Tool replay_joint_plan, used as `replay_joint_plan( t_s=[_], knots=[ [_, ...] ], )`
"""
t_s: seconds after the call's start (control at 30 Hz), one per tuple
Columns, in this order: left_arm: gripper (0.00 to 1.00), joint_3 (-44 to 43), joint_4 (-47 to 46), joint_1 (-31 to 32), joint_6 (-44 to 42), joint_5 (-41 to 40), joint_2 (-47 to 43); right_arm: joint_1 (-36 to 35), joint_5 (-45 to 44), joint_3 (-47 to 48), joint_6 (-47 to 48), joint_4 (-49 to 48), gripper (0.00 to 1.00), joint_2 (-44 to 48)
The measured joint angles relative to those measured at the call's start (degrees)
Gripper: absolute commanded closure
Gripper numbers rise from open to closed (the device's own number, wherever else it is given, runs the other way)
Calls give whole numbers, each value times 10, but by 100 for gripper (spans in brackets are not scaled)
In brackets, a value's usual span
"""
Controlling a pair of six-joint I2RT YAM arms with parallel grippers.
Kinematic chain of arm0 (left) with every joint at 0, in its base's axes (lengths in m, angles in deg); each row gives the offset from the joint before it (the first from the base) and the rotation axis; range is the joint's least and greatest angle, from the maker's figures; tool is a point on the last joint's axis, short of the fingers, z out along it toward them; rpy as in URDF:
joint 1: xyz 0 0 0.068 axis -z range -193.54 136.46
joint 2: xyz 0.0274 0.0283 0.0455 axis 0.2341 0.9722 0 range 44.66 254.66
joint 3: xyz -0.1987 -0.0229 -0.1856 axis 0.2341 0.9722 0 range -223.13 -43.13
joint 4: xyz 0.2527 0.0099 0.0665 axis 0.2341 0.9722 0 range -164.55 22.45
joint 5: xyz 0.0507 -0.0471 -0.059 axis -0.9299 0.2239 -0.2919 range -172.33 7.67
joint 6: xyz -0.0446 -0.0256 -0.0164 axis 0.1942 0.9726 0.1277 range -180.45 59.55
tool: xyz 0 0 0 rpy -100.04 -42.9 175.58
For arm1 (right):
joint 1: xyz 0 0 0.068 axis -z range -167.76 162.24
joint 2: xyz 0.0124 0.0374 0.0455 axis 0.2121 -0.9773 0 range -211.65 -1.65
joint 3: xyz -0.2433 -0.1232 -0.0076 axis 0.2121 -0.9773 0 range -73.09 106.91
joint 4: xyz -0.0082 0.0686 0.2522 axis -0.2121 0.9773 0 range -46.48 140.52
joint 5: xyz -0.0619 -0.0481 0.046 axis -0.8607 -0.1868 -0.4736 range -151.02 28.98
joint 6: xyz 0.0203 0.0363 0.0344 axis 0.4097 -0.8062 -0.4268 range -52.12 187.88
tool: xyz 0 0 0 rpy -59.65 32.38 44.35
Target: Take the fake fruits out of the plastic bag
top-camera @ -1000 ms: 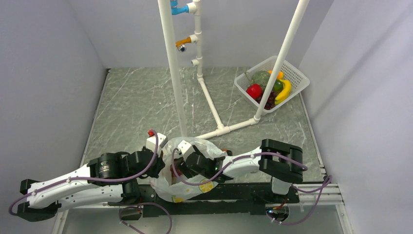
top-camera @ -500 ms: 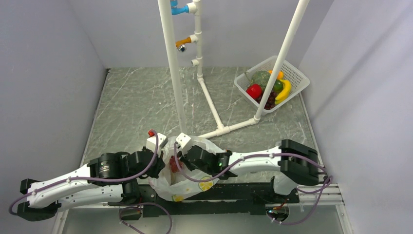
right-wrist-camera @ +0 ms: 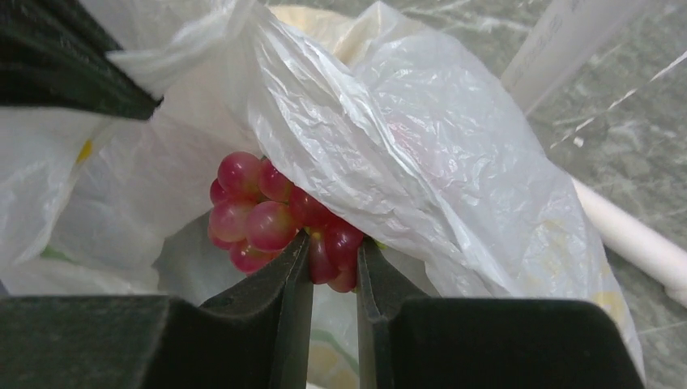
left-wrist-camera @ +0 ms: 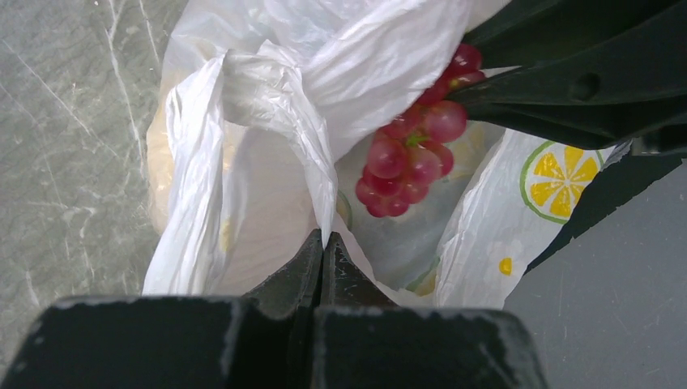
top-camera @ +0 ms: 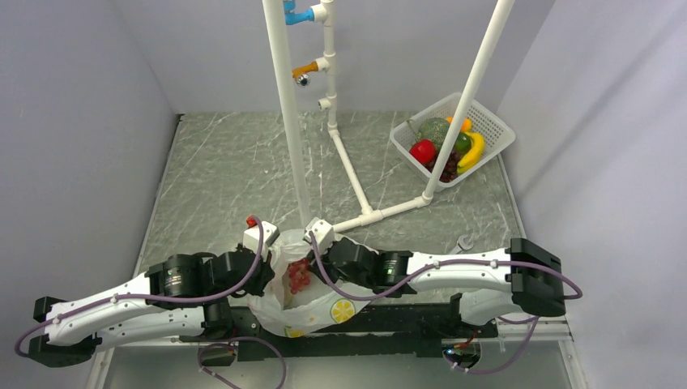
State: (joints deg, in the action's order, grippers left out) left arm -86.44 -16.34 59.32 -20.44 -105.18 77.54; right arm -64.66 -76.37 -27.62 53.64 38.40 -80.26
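At the near edge of the table (top-camera: 227, 170) sits the plastic bag (top-camera: 324, 308). The left claw (left-wrist-camera: 322, 245) pinches the bag's rim tight. The right claw (right-wrist-camera: 334, 253) squeezes the pink grape bunch (right-wrist-camera: 267, 215) at the bag's mouth. In the far right corner, a white basket (top-camera: 492, 121) holds a red apple (top-camera: 422, 151), a banana (top-camera: 472, 151) and a green melon (top-camera: 435, 130).

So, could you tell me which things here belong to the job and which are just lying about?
Job: plastic bag, light red grape bunch, left gripper pinching the bag, right gripper gripping the grapes.
Lying about: white basket, white pipe frame.
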Motion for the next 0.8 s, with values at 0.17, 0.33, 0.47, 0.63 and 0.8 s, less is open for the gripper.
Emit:
replay_joint_plan(
  t_s=[0.17,0.33,0.47,0.63,0.8],
  knots=[
    [100,0,2,0,2,-2,0,0,46,-31,-20,27,100,47],
    [100,0,2,0,1,-4,0,0,126,-38,-34,37,100,109],
    [100,0,2,1,2,-6,0,3,181,-16,-47,37,100,122],
    [100,0,2,1,2,-6,0,14,235,26,-55,38,100,125],
    [100,0,3,2,3,-10,-2,50,297,47,-73,32,100,150]
  ],
)
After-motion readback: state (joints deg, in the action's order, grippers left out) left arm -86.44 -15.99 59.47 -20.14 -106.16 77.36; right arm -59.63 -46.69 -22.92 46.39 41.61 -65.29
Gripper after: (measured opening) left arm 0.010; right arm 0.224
